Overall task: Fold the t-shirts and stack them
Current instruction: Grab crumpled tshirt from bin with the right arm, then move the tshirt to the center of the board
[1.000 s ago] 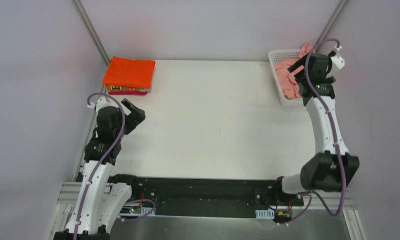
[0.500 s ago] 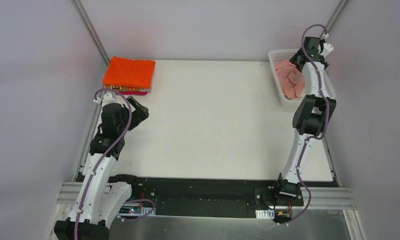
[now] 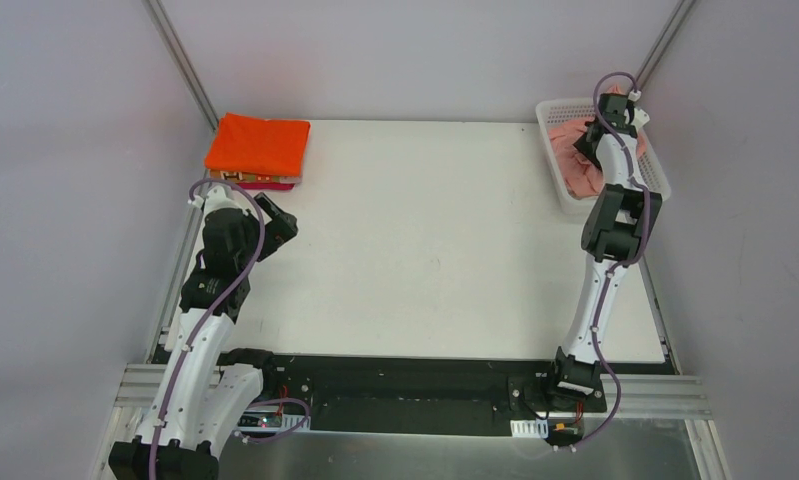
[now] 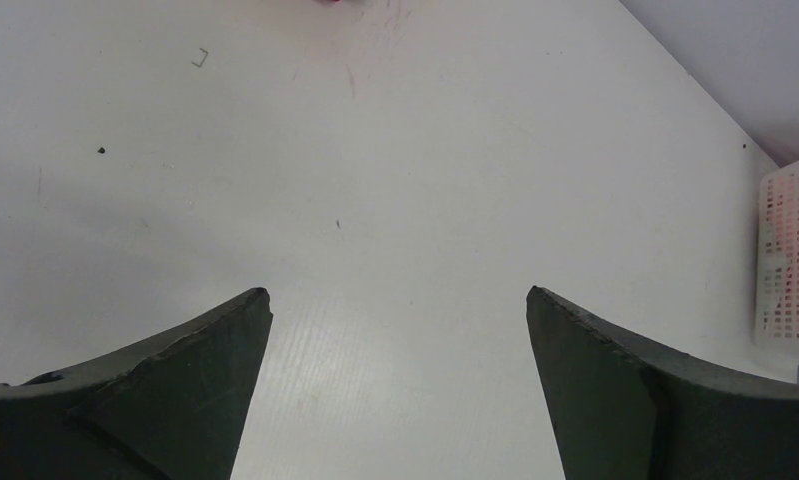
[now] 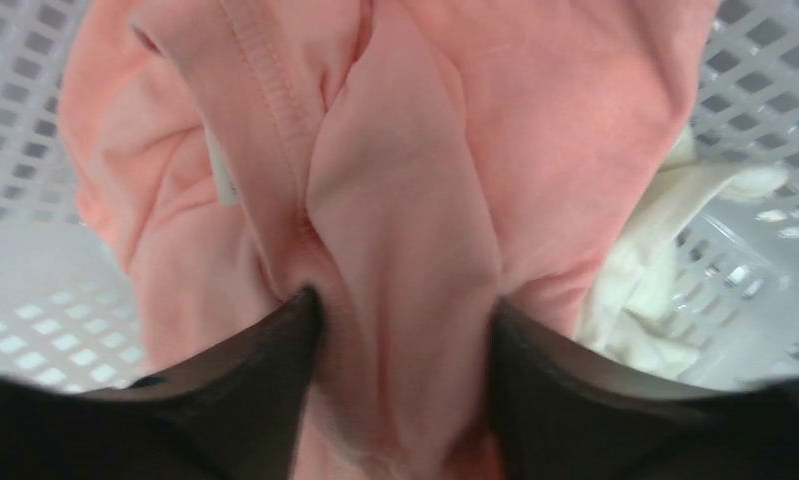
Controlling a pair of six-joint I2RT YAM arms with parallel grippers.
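Stack, far-left corner: orange t-shirt (image 3: 259, 145) folded flat on top, a magenta t-shirt (image 3: 271, 185) showing as a thin edge beneath it; the other layers are too small to make out
Left gripper (image 4: 395, 292): just in front of the stack, over bare table (image 3: 425, 230), fingers wide apart, nothing held
Basket (image 3: 553, 150): white lattice, far-right corner of the table, holds the unfolded laundry
Right gripper (image 5: 400, 300): down inside the basket, fingers closed in on a thick ridge of cloth
Salmon pink t-shirt (image 5: 405, 190): crumpled in the basket, the pinched ridge runs beside a stitched hem
Cream-white t-shirt (image 5: 665, 250): bunched against the basket wall, touching the pink one
Step, as judged: taking the pink shirt out for folding
Risk, slip: the bite is on a loose fold, so the cloth may pull out of the fingers on the lift
Risk, tangle: the cream-white shirt may drag up along with the pink one
Risk, basket: a light basket may tip or slide if cloth snags on the lattice
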